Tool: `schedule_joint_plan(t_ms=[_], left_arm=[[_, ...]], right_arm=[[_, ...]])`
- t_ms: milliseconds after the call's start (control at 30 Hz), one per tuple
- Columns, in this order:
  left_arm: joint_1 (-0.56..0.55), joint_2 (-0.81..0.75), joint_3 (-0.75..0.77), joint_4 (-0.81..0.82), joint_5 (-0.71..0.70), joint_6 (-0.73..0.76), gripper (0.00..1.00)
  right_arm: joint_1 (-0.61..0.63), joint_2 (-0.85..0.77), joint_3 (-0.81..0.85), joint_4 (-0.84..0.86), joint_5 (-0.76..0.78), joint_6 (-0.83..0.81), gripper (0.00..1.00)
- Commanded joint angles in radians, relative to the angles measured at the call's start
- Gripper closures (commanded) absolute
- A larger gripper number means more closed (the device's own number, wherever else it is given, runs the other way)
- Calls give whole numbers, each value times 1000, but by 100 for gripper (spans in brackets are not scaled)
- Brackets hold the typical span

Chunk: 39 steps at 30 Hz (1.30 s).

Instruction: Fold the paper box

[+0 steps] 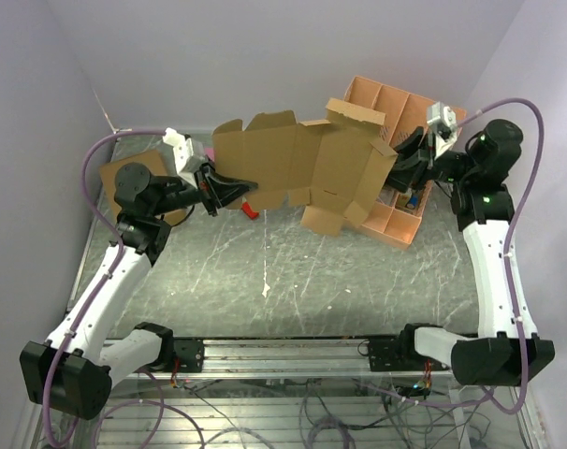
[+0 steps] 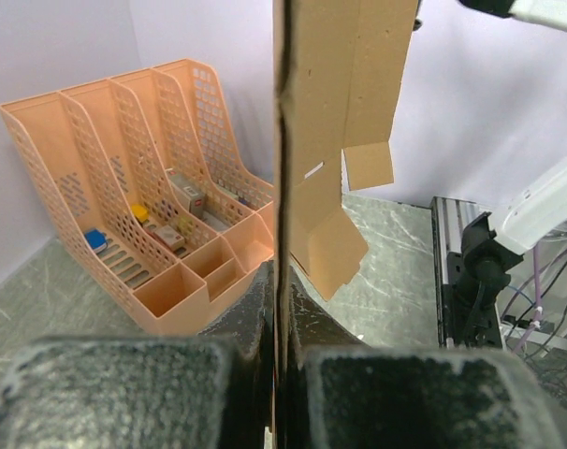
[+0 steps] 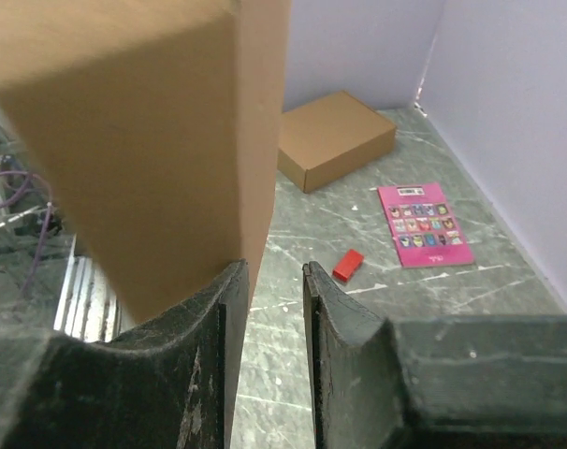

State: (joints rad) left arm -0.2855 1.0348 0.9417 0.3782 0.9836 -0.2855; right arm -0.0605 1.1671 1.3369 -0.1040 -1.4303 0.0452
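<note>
Above the tabletop, between the two arms, the paper box hangs in the air as an unfolded brown cut-out sheet. The left gripper has its jaws clamped on the sheet's left edge. The right gripper is at the sheet's right end with its jaws apart and a panel just beside one finger, in front of an orange file organizer.

The paper box is matt brown cardboard, the organizer perforated orange plastic.
</note>
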Motion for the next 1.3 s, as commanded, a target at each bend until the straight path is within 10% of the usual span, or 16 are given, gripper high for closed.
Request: schedule_joint_plan(t_ms=[0,467,1267], left_arm=[[13,-1,6,100,58,-54,93],[15,-6,68,-143,-46,89,93],[23,13,77,-77,17,35,93]], right_arm=[[62,46,24,-42,55,-29,70],[80,69,187,-578,119,-439,57],[123,97,266,-868,112,-690,34]])
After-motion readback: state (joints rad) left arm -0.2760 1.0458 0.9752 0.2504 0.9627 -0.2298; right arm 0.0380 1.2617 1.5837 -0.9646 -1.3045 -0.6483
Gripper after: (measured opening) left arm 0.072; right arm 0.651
